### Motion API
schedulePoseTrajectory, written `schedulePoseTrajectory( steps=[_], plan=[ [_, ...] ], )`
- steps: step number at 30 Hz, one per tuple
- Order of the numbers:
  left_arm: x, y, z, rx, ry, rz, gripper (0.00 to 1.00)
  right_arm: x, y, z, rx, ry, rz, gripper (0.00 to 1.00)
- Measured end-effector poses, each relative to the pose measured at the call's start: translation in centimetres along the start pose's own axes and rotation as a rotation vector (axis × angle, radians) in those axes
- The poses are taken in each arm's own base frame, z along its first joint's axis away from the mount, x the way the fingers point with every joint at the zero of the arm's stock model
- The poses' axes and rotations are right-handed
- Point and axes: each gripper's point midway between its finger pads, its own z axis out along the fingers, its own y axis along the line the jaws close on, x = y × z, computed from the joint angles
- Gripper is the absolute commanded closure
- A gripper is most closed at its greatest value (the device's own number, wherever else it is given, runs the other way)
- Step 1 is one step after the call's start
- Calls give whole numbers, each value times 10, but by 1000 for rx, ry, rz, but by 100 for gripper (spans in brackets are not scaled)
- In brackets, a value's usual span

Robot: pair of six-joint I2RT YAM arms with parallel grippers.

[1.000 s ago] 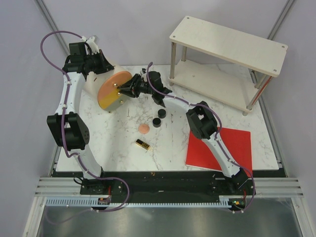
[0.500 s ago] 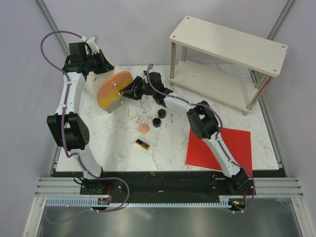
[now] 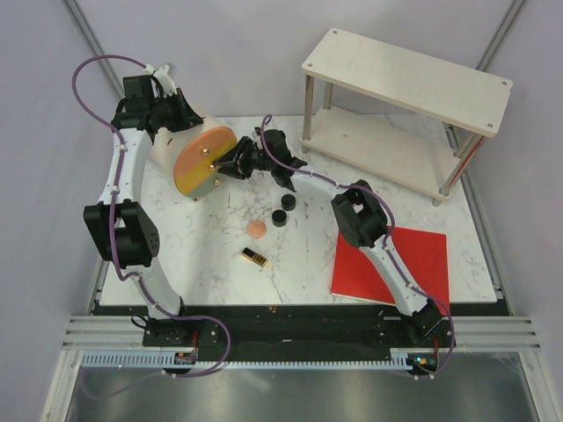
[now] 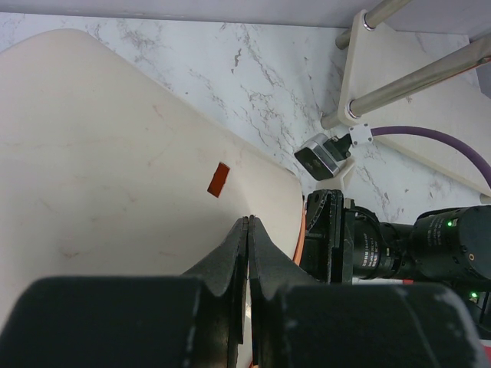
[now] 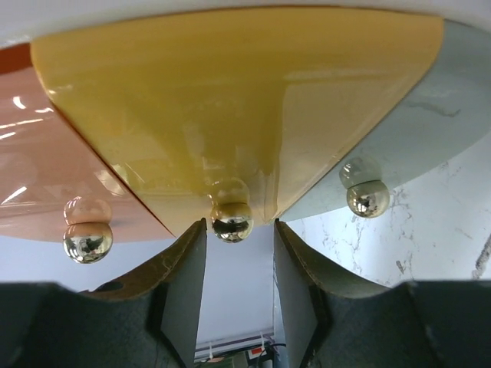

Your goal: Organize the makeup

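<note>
At far left, left gripper [image 4: 248, 230] is closed, empty, at the matte cream wall of the round case [image 3: 203, 163]. Right gripper [image 5: 236, 238] is spread around a shiny gold ball knob [image 5: 232, 221] on the glossy lid [image 5: 230, 92]. I see peach puff [image 3: 256, 229], black compacts [image 3: 279, 218] and lipstick [image 3: 254, 257] mid-table on marble [image 3: 211, 255].

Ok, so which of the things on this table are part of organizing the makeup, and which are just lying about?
Part of the job: peach round puff; two round black compacts; gold-and-black lipstick; orange-yellow round-lidded case, likely the storage.
Just lying about: flat red sheet; pale wooden two-tier shelf.
</note>
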Motion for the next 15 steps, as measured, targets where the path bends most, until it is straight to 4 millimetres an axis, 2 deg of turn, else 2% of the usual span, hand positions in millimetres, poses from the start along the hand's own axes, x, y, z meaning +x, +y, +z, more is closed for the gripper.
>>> schedulePoseTrajectory(
  steps=[7, 10, 15],
  plan=[
    [0, 0, 0, 0, 0, 0, 92, 12, 11, 12, -32, 22, -2, 57],
    [0, 0, 0, 0, 0, 0, 92, 18, 9, 15, -29, 31, 8, 61],
    [0, 0, 0, 0, 0, 0, 92, 21, 7, 18, -31, 35, 21, 61]
  ],
)
